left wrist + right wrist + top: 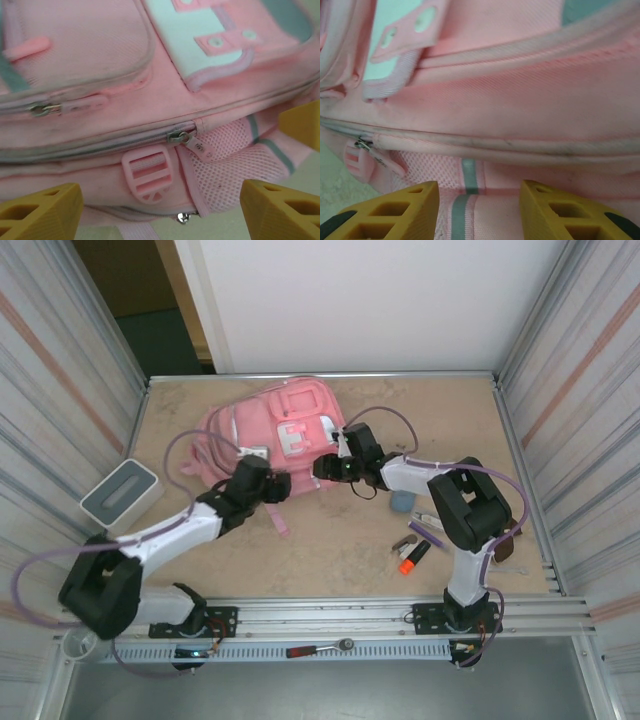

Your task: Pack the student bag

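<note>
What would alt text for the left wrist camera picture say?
Close-up of a pink student bag: a zip puller at centre, a pink plastic buckle below it, mesh pocket to the right. The yellow fingers of the left gripper stand wide apart at the bottom corners.

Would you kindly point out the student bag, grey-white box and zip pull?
student bag (298,400), top external view, its pink front pocket.
grey-white box (122,492), top external view, its grey top.
zip pull (180,137), left wrist view, its metal slider.
</note>
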Robot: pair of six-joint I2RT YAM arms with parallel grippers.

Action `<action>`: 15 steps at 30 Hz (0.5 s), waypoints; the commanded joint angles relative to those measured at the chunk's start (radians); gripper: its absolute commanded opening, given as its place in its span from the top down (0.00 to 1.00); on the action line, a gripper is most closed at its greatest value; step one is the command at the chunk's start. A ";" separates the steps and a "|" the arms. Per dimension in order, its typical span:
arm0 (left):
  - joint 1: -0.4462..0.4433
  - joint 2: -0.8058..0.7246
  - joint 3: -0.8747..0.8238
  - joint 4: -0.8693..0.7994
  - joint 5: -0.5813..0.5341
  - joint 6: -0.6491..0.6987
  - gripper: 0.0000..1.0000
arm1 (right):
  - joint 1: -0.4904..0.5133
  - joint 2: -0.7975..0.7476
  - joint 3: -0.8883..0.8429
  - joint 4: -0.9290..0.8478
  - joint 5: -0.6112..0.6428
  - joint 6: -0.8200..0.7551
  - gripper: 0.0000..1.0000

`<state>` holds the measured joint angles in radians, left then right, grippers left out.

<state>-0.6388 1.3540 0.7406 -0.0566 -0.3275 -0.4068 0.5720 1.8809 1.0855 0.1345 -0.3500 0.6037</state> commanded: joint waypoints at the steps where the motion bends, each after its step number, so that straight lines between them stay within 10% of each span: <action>1: -0.052 0.096 0.111 -0.081 -0.203 0.076 0.16 | -0.011 0.003 -0.038 0.052 -0.027 0.059 0.56; 15: -0.099 0.354 0.261 -0.137 -0.374 0.141 0.12 | -0.031 0.012 -0.085 0.100 -0.051 0.079 0.55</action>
<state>-0.7353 1.6913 0.9577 -0.1680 -0.6182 -0.2897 0.5507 1.8809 1.0222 0.2592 -0.3958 0.6636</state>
